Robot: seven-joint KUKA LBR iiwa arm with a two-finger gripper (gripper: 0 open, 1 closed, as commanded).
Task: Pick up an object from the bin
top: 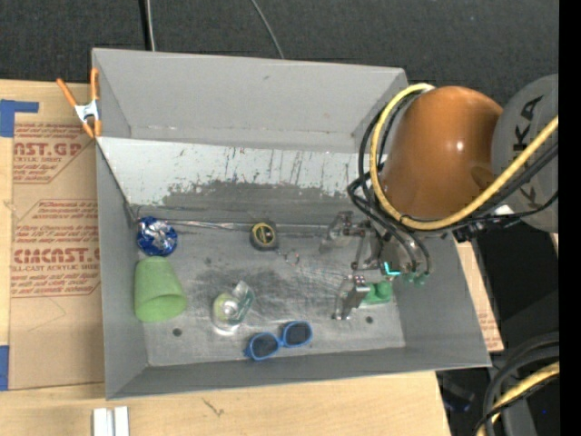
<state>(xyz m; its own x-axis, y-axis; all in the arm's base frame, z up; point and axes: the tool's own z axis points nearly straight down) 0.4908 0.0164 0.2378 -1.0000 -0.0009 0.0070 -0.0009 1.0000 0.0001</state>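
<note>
The gripper (345, 269) hangs low over the floor at the right of the bin (245, 98), fingers apart with nothing between them. A small green piece (379, 291) lies just beside one finger, while the black-and-yellow disc (263, 235) and blue sunglasses (279, 340) lie well apart to its left. Closing here would probably catch bare metal or nudge the green piece away, since nothing sits centred.

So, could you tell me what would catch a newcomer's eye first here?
Probably the arm's big orange cover on the right of the bin, with the end effector below it. Then the bright green cup at the left and the blue sunglasses by the near wall.
</note>
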